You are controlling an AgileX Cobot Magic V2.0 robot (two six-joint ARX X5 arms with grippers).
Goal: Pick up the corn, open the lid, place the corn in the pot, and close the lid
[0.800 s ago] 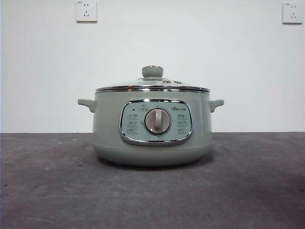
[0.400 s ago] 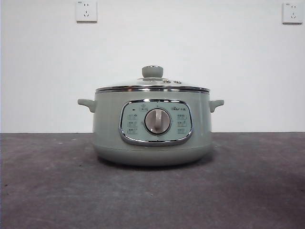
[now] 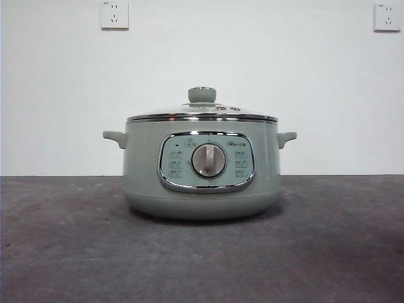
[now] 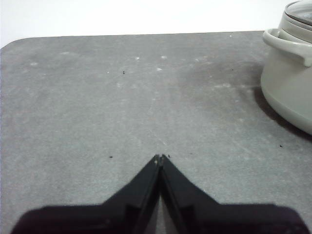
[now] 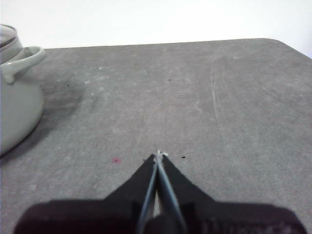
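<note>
A large round pale sage-green electric pot stands on the dark grey, scuffed worktop, set towards the worktop's far edge and roughly midway between its two side edges, with a white wall and two white wall sockets behind it. Its chrome-framed control panel and silver dial face the front camera. The round clear glass lid, chrome-rimmed and topped by a pale sage-green knob, sits closed on the pot. Two small side handles jut out level from the pot's body.

The small yellow-orange corn cannot be seen in any of the three views.

The left gripper hangs over bare worktop well apart from the pot, whose handle and lid rim show at the side of the left wrist view; its two black jaws are pressed together tip to tip and grip nothing. The right gripper hangs over bare worktop on the pot's other side, likewise well apart from the pot; its black jaws meet at the tips, also with nothing between them. A small reddish speck lies on the worktop near the right gripper. Neither arm appears in the front view.
</note>
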